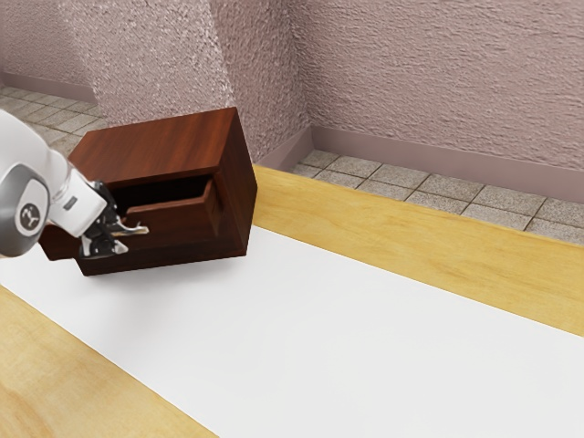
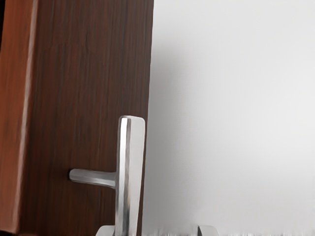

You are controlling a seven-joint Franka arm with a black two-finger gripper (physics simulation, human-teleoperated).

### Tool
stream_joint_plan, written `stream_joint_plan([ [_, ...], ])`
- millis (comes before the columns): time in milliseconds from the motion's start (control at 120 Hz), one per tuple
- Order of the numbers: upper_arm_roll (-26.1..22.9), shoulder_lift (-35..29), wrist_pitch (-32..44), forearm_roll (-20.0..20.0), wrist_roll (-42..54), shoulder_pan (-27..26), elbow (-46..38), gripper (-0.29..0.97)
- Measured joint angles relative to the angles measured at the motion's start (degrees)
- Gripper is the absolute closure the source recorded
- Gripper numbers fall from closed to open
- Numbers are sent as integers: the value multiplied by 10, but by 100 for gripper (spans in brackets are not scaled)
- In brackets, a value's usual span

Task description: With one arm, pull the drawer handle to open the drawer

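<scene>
Surroundings: rough pinkish wall (image 1: 438,73) and grey tiled floor (image 1: 456,196) lie behind the wooden table (image 1: 438,246), which has a broad white sheet (image 1: 319,328) running along it.
Cabinet: a dark brown wooden cabinet (image 1: 160,151) stands on the white sheet at the exterior view's left, turned at an angle, its front facing my arm.
Obstacles: no loose object lies on the sheet near the cabinet or between it and my hand.
Drawer: the drawer (image 1: 178,233) sits in the cabinet's front and stands out a little way, with a dark gap showing above its front panel — partly open, not fully.
Handle: the silver handle (image 1: 137,230) is a flat bar held off the drawer front by a short post (image 2: 91,177); it juts from the panel toward my hand.
Gripper: my gripper (image 1: 111,242) is right at the handle, coming in from the exterior view's left.
Fingers: in the wrist view the two fingertips (image 2: 106,230) stand apart, with the handle bar between them — just beside one tip, while bare white sheet shows between it and the other, so nothing is clamped.
Contact: whether the near fingertip actually touches the bar, I cannot tell.
</scene>
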Motion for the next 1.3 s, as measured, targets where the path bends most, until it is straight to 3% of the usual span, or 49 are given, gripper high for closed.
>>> stream_joint_plan([
  [825, 3, -156, -1, -11, -14, 0, -143, 57],
  [1300, -1, -191, -3, -18, -21, -5, -169, 58],
])
